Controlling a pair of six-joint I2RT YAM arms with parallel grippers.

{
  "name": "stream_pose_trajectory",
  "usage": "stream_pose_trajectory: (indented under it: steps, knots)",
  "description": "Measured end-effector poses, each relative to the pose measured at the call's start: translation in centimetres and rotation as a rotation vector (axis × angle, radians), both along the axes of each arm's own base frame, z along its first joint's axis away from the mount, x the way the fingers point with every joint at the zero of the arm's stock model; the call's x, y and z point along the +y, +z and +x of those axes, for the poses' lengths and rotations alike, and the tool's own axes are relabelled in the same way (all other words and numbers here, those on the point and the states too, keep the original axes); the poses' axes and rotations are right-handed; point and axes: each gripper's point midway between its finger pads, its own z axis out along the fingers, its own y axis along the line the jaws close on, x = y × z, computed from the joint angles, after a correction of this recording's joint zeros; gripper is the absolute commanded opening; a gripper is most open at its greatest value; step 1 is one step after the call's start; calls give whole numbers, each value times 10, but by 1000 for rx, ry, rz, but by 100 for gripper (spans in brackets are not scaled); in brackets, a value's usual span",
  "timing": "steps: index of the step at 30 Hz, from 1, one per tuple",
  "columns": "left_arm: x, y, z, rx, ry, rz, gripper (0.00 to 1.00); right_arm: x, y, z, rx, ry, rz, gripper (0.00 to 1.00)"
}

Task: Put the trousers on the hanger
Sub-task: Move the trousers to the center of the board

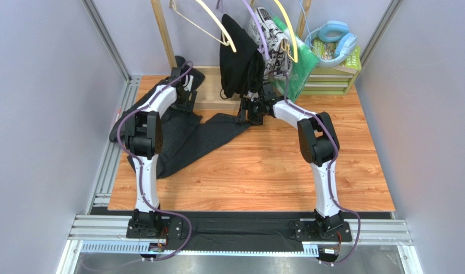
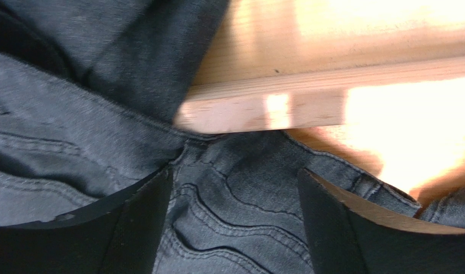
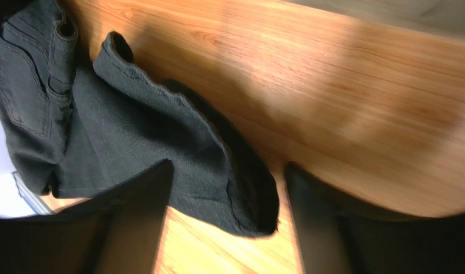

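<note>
- The fingers [image 2: 134,220] of the left gripper [image 2: 234,171] are spread wide. Nothing is clamped between them. Stitched denim is seen in the gap, close beside the base bar [image 2: 263,108] of the wooden rack [image 1: 162,34]. Whether the pads touch the cloth cannot be told.
- The fingers [image 3: 140,214] of the right gripper [image 3: 228,165] are likewise held wide apart, with nothing gripped. A loose hem end of one leg is framed between them, low over the table [image 1: 286,171].
- The trousers [image 1: 183,137] are found on the left half of the table, crumpled rather than laid flat. One end is bunched by the rack's base at the far left, and a leg is stretched toward the middle, where it ends near the right gripper.
- The hanger [image 1: 209,23] is seen hung high at the back, well apart from the trousers. A black garment [image 1: 237,57] and a yellow hanger [image 1: 287,31] are hung to its right.
- The task is judged to be at its start. Nothing is draped over the hanger, and the trousers are not lifted. Grasping, raising and passing them over the hanger's bar are all left to do.
- The trousers are shown as dark charcoal denim with heavy seams and a patch pocket. The cloth is thick and wrinkled, so it is expected to sag and fold when raised.
</note>
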Motion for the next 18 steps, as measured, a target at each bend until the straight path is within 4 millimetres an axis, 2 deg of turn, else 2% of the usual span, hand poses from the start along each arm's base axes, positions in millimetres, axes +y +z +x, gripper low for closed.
stream_pose_trajectory:
  steps: [4, 5, 6, 8, 11, 12, 15, 18]
  knots:
    - [-7, -9, -3, 26, -20, -33, 81, 6, -9, -6, 28, 18, 27, 28]
    - [-9, -12, -4, 35, -25, -42, 82, 5, -14, -11, 40, 25, 28, 21]
    - [-11, -15, -6, 46, -31, -51, 83, 5, -16, -15, 46, 32, 38, 10]
    - [-14, -21, -9, 70, -37, -64, 82, 0, -20, -31, 73, 44, 42, 0]
    - [-19, -25, -11, 89, -44, -90, 55, -11, -21, -55, 117, 49, 43, 0]
    - [-21, -25, -13, 97, -46, -104, 32, -16, -21, -62, 127, 47, 39, 0]
    - [-31, -27, -22, 135, -72, -160, 0, -36, -20, -81, 165, 27, 20, 0]
    - [-49, -24, -32, 168, -114, -232, 0, -70, -13, -93, 187, -21, -11, 0]
